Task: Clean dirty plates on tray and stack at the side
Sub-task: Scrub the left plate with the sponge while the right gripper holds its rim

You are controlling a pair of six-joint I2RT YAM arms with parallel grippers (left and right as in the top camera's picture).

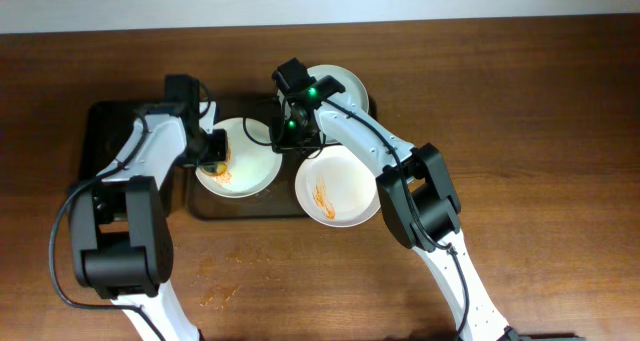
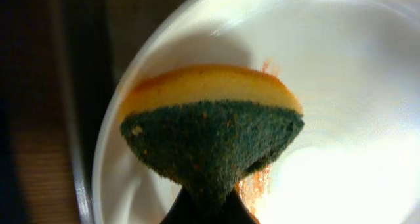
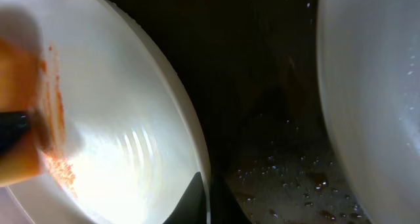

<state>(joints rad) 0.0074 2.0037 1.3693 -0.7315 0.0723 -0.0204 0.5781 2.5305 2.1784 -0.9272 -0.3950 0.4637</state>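
The left gripper (image 1: 207, 153), clamped on a yellow-and-green sponge (image 2: 210, 132), scrubs the round white sauce-streaked plate (image 1: 255, 167); the right gripper (image 1: 293, 133) pinches its rim, seemingly to steady it.

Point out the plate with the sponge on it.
The leftmost plate: the sponge rests on it; the back plate and right plate have none.

Sponge (image 2: 210, 135) hides much of the orange smear (image 2: 252, 184) on the left plate (image 2: 341, 86), left gripper (image 2: 205, 214) nearly all cut off below. Overhead, the right arm (image 1: 350, 131) covers part of the far plate (image 1: 345, 84).
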